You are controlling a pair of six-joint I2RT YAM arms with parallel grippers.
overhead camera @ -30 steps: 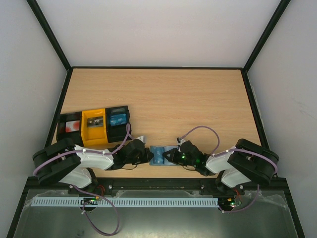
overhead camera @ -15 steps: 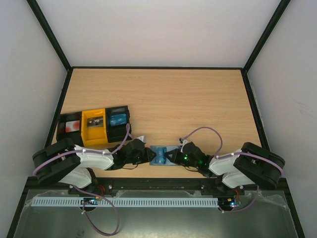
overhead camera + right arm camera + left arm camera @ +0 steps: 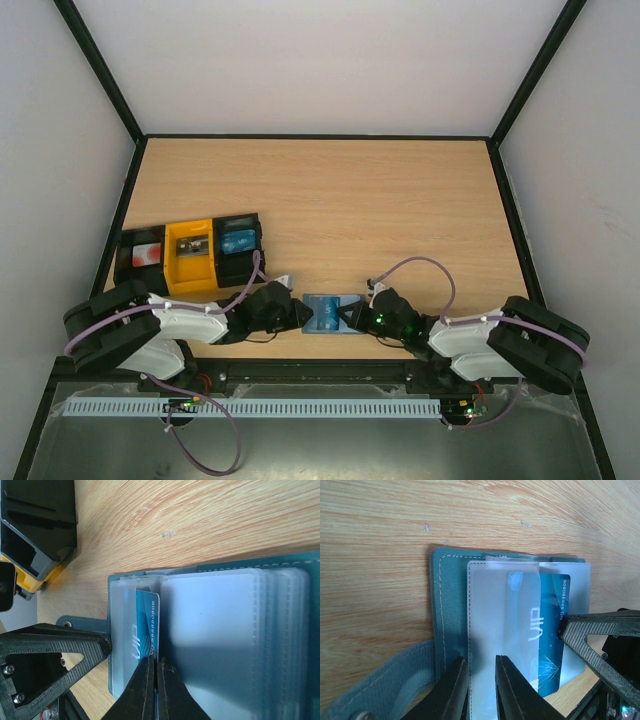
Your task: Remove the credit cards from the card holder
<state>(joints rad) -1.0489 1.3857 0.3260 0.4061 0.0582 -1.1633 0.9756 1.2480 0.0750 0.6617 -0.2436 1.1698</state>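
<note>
Table (image 3: pixel 330 190): wood top. Trays (image 3: pixel 190 250), black and yellow, sit at 8 o'clock in the top view, close to the work. Holder (image 3: pixel 322 314) lies open and flat at 6 o'clock, by the near edge, between the two arms.

Left gripper (image 3: pixel 481 677): enters from the holder's 9 o'clock side. Jaws are part open across the edge of the front clear sleeve (image 3: pixel 490 600), not yet pinching it.

Right gripper (image 3: pixel 152 672): enters from 3 o'clock. Jaws are all but touching, with the free edge of the blue card (image 3: pixel 146 622) between them. This reads as a grip on the card, though the fingers partly hide the contact.

Card: most of its face lies under the sleeve. A strip with printed digits sticks out at the sleeve's open side.

Step, as judged: first card extraction. Grip made, pull not yet done.

Next move, as judged:
- Draw the right gripper straight toward 3 o'clock, in line with the sleeve and low, so the card slides and does not bend.
- Close the left jaws to a firm pinch. The holder is soft and will likely drag along if the pinch slips.
- Check that the right jaws have not caught the neighbouring sleeve too.
</note>
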